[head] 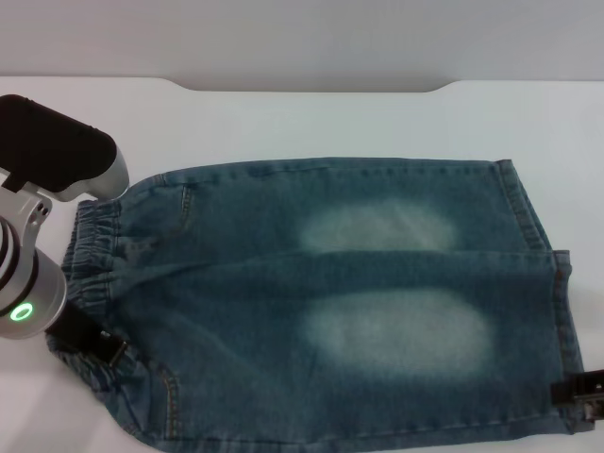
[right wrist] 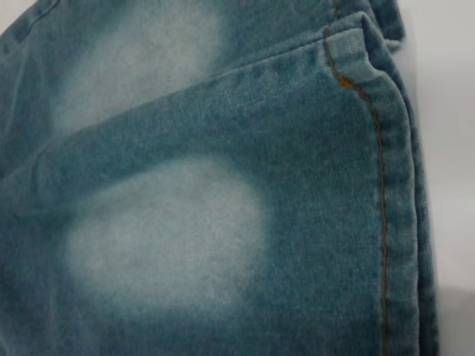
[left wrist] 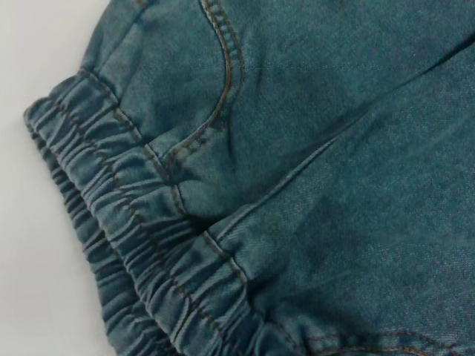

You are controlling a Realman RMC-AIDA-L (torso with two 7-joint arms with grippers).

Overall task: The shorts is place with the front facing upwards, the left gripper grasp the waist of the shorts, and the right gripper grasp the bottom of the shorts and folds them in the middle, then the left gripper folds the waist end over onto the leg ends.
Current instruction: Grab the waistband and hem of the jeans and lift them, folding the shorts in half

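The shorts (head: 236,283) lie flat on the white table, front up, with two pale faded patches showing. The gathered waist (head: 90,250) points left and the leg ends (head: 557,311) point right. My left gripper (head: 94,342) rests at the near corner of the waist, black against the denim, below its silver wrist with the green light. My right gripper (head: 580,392) shows only as a small black part at the near corner of the bottom hem. The left wrist view shows the elastic waistband (left wrist: 111,222) and a pocket seam up close. The right wrist view shows the stitched hem (right wrist: 386,185) and a faded patch.
The white table (head: 311,123) stretches behind the shorts to a far edge with a shallow notch. A strip of bare table shows left of the waist and right of the leg ends.
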